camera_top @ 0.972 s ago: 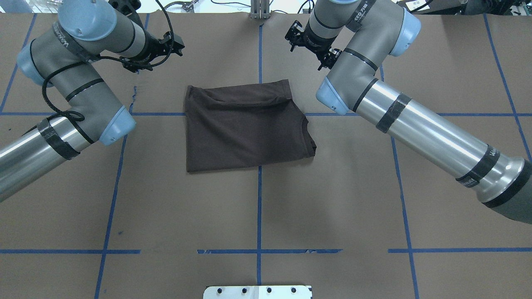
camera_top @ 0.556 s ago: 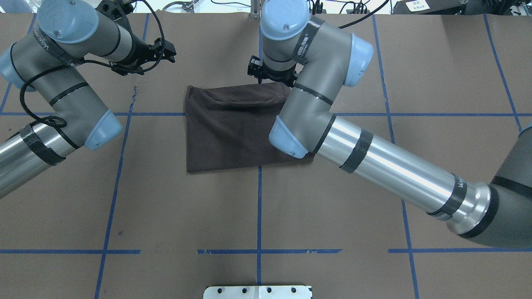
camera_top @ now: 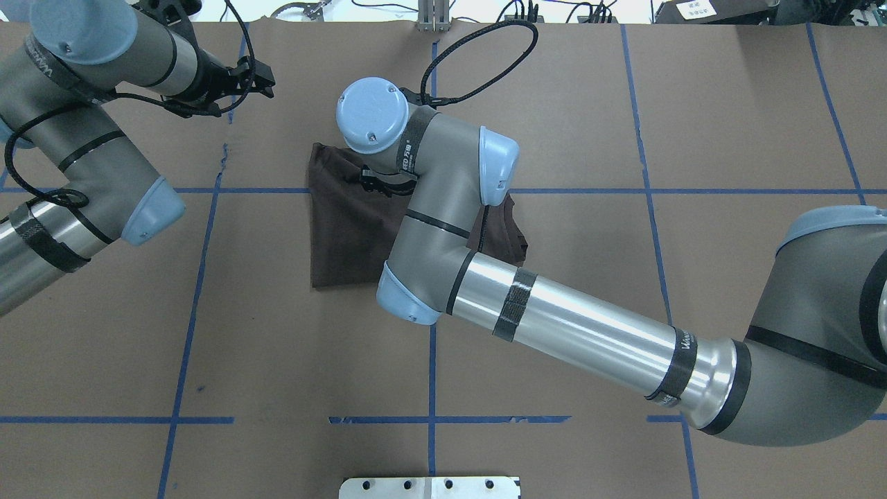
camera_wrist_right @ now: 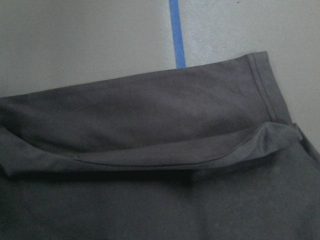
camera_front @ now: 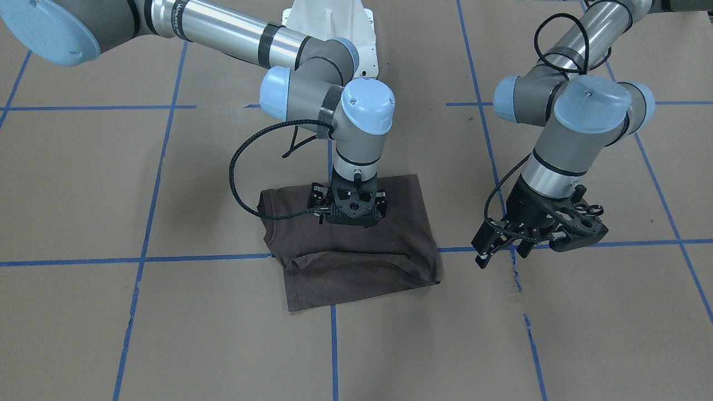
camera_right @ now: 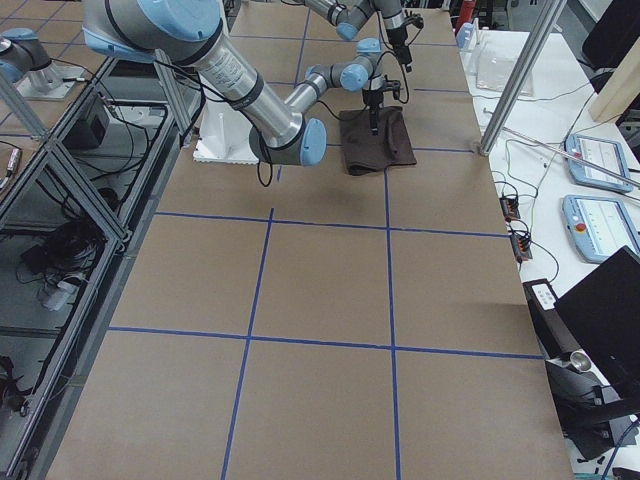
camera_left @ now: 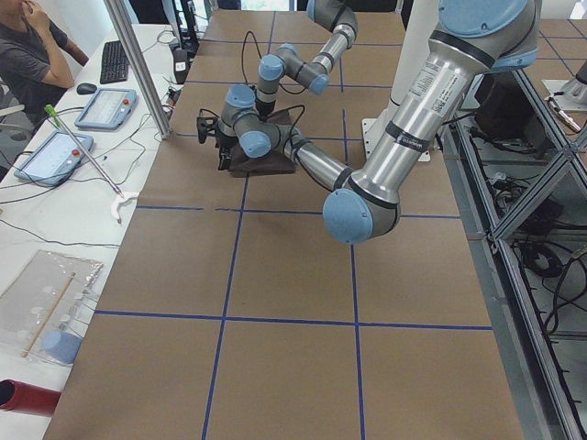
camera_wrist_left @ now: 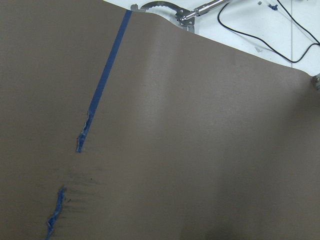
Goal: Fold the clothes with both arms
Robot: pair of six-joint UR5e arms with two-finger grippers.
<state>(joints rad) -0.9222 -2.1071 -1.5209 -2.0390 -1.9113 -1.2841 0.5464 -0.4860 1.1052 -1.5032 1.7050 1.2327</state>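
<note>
The right claw (camera_front: 352, 218) points straight down, at or just above the folded T-shirt (camera_front: 365, 262); its fingers are spread wide open. The left claw (camera_front: 497, 252) hangs over bare bench (camera_front: 167, 334), seemingly wide, well apart from the T-shirt, which lies nearer the bench's edge opposite the robot.

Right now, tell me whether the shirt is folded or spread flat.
Folded: the T-shirt lies as a compact block, a doubled layer's edge crossing it.
</note>
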